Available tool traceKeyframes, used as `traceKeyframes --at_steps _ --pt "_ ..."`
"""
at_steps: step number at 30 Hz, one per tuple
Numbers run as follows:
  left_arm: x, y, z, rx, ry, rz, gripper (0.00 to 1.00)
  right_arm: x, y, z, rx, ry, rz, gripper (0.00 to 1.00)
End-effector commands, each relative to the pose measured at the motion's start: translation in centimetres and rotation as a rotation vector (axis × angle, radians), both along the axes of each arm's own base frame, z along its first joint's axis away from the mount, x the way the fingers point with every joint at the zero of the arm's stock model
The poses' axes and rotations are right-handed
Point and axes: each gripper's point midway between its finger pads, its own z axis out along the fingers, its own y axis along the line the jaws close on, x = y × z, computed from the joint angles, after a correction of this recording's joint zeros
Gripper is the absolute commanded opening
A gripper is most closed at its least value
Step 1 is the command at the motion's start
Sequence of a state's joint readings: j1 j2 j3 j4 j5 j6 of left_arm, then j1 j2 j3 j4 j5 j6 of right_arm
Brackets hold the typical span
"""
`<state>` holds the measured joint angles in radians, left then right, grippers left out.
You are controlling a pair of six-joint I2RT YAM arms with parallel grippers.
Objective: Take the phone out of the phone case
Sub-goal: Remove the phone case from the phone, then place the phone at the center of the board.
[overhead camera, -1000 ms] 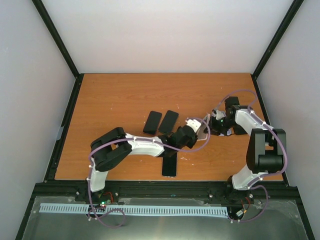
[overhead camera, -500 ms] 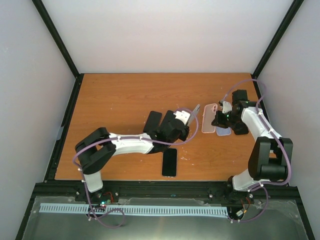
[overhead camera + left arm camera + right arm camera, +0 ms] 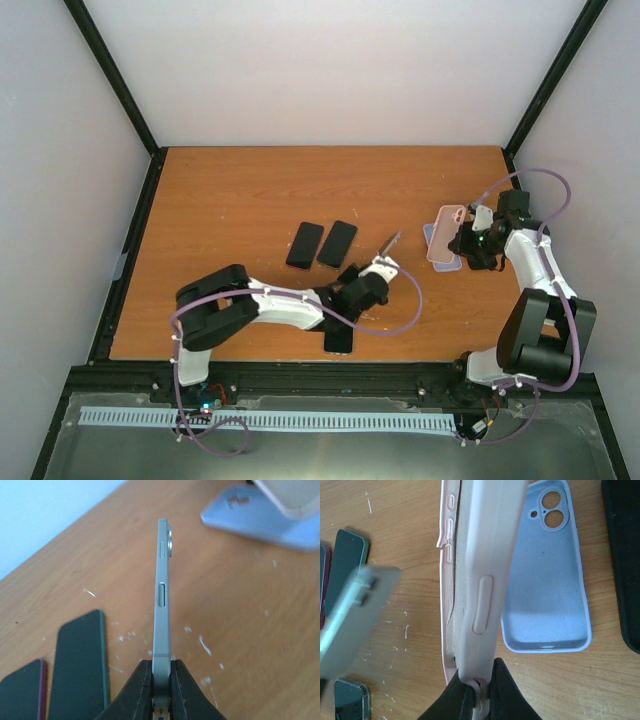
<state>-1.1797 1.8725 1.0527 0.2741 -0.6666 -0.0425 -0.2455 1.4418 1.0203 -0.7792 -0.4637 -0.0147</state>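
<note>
The phone (image 3: pixel 161 595), silver-grey and seen edge-on, sticks up from my left gripper (image 3: pixel 161 677), which is shut on its lower end. In the top view this phone (image 3: pixel 390 243) hangs above the table's middle, free of any case. The empty pink phone case (image 3: pixel 485 570) is pinched at its bottom edge by my right gripper (image 3: pixel 480 685), which is shut on it. In the top view the pink case (image 3: pixel 445 222) is held at the right, well apart from the phone, with my right gripper (image 3: pixel 467 241) beside it.
An empty light-blue case (image 3: pixel 545 580) lies open side up under the pink case. Two dark phones (image 3: pixel 305 245) (image 3: pixel 337 243) lie side by side left of centre. Another phone (image 3: pixel 338 340) lies near the front edge. A black object (image 3: pixel 622 555) lies at the far right.
Phone and pink case were close together a second ago. My left gripper has drawn the phone back toward the near left, and my right gripper has carried the case right, over the blue case.
</note>
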Motion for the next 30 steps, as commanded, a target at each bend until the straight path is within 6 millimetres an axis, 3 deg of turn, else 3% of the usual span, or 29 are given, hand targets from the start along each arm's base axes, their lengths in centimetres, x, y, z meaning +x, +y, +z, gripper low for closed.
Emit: traceKeyframes --at_steps 1,8,12,17,21,30 --pt "0.3 -1.4 0.5 0.062 -0.118 0.021 0.0 0.5 0.1 1.2 -0.014 -0.091 0.013 0.03" --pt "0.5 -2.0 -4.4 0.265 -0.124 0.051 0.0 0.1 0.5 0.7 0.016 -0.082 0.003 0.03" --pt "0.6 -1.3 -7.6 0.357 -0.055 0.111 0.0 0.1 0.5 0.7 0.016 -0.095 0.0 0.03" --pt "0.2 0.4 -10.3 0.445 0.027 0.197 0.0 0.1 0.8 0.9 0.028 -0.109 0.021 0.03" --pt "-0.1 2.0 -11.4 0.467 0.054 0.264 0.0 0.1 2.3 1.1 0.091 -0.128 0.118 0.03" --pt "-0.9 3.8 -13.7 0.508 0.118 0.293 0.0 0.9 2.7 -0.6 0.12 -0.031 0.163 0.03"
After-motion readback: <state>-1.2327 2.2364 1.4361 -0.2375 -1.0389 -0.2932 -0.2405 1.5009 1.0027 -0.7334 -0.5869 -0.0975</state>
